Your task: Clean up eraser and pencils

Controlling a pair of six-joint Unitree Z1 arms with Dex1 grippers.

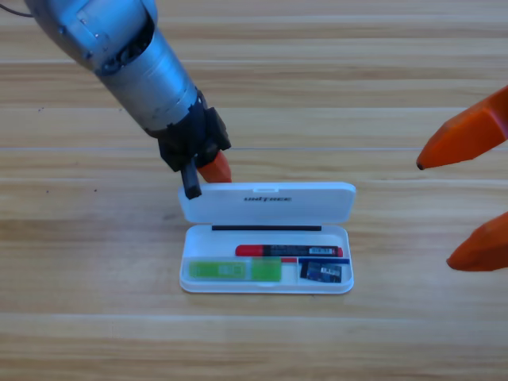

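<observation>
a white case [266,283] lies open on a wooden table [79,317], its lid [267,202] raised along the far side. the left gripper [208,168] points down at the lid's far left corner, one orange tip showing just beside the lid; whether its jaws are spread or pressed together cannot be told, and it holds nothing visible. inside the case, the green pencil [234,271] lies at the near left, long axis running left to right. the red-capped pencil [289,251] lies behind it, also left to right, parallel to the lid. the eraser [321,272] sits at the near right, long side left to right. well right of the case, the right gripper [468,202] waits at the edge, jaws spread wide, empty.
</observation>
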